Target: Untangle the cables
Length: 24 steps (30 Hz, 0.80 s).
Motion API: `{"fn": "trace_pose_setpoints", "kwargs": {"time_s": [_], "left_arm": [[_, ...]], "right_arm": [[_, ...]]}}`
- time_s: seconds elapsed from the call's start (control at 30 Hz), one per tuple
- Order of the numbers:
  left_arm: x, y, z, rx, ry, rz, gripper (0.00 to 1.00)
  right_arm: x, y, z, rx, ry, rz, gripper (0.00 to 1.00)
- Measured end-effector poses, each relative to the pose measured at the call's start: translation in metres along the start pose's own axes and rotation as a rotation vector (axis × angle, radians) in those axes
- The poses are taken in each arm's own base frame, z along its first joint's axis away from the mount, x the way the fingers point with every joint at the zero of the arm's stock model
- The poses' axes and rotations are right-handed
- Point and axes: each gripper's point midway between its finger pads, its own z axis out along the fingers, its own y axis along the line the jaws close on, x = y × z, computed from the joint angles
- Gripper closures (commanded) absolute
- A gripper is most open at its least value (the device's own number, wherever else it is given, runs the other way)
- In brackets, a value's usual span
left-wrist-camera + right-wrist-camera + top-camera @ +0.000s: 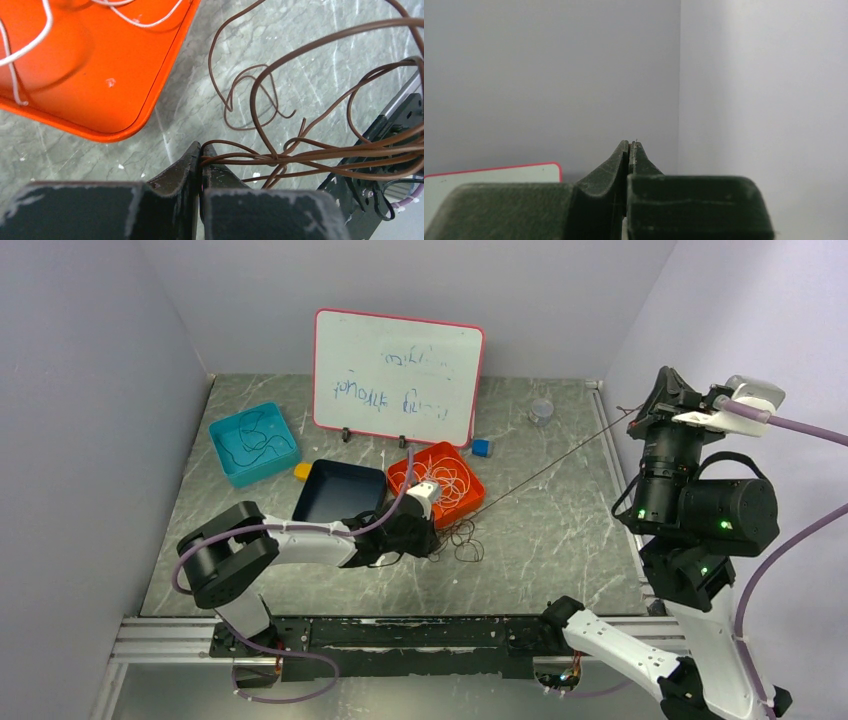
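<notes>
Left end effector (201, 147) sits low over the counter (180, 115) with its jaws pressed together on the brown cable (260, 95), several strands of which bunch at the tips and run off to the right. Its wrist camera shows this pinch plainly; from the top camera the same end effector (428, 540) is only a dark shape beside a loose tangle. Just beyond the tips, the cable curls in open loops on the grey counter, next to the corner of the orange tray (100, 75), which holds white cables (30, 45).

From above, one strand of the brown cable (550, 465) rises taut from the tangle, diagonally, to the raised right end effector (640, 412) (something neither wrist view shows). The right wrist camera shows that end effector (630, 145) closed tight, with only a tiny speck at the tips, plain walls and a corner of the whiteboard (494, 175) behind.

Farther back in the top view lie a dark blue tray (340, 490) and a teal tray (225, 430) with dark cables (255, 440) inside, then the whiteboard leaning on the back wall.
</notes>
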Motion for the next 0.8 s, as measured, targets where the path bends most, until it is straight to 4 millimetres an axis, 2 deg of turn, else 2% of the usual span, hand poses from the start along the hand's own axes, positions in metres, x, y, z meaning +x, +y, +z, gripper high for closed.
{"fn": "trace_pose_setpoints", "kwargs": {"time_s": [0.2,0.27,0.4,0.47,0.6,0.67,0.73,0.8], "left_arm": [[0.006,0.010,-0.013,-0.047,0.036,0.024,0.93],[0.005,0.012,-0.021,-0.063,0.042,0.039,0.93],[-0.010,0.010,-0.038,-0.075,0.010,0.065,0.93],[-0.023,0.005,-0.045,-0.072,-0.023,0.078,0.93],[-0.046,-0.003,-0.054,-0.065,-0.081,0.107,0.93],[-0.052,-0.005,-0.056,-0.067,-0.097,0.120,0.93],[-0.056,-0.004,-0.057,-0.073,-0.106,0.132,0.93],[-0.058,-0.004,-0.059,-0.075,-0.115,0.142,0.93]], "right_arm": [[0.022,0.011,-0.005,-0.024,0.083,0.079,1.00],[0.041,0.018,-0.011,-0.035,0.138,0.127,1.00],[0.109,0.045,-0.029,-0.071,0.316,0.177,1.00],[0.155,0.061,-0.044,-0.093,0.438,0.181,0.98],[0.241,0.086,-0.082,-0.117,0.675,0.190,0.85],[0.281,0.093,-0.106,-0.120,0.786,0.191,0.74],[0.312,0.093,-0.129,-0.114,0.878,0.189,0.62],[0.332,0.092,-0.147,-0.104,0.948,0.186,0.54]]}}
